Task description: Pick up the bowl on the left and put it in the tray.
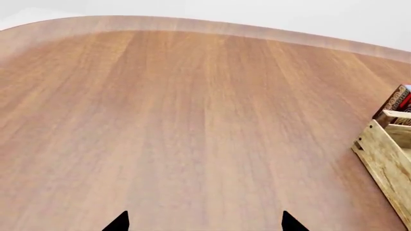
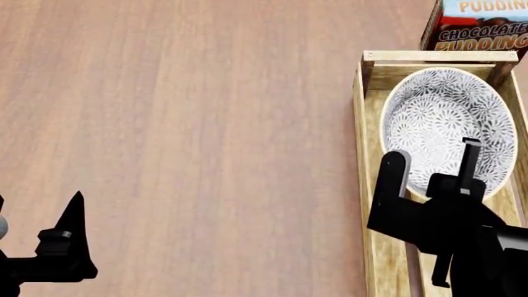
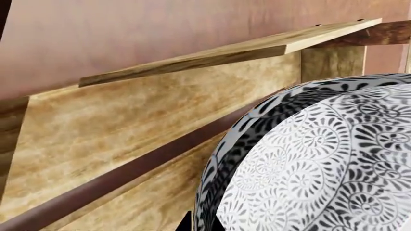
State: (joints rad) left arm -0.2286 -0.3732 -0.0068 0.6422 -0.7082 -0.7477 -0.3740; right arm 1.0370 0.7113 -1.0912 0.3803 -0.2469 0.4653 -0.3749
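The bowl, white with a dense grey-black floral pattern, lies tilted inside the light-wood tray at the right of the head view. My right gripper reaches over the bowl's near rim with one finger on each side of it. In the right wrist view one dark fingertip presses against the outer wall of the bowl, beside the tray's side wall; the other finger shows just inside the rim. My left gripper hangs open over bare table, far left of the tray. One of its fingers shows in the head view.
A chocolate pudding box stands just beyond the tray's far end, and its corner shows in the left wrist view. The wooden table stretches left of the tray; its curved far edge shows.
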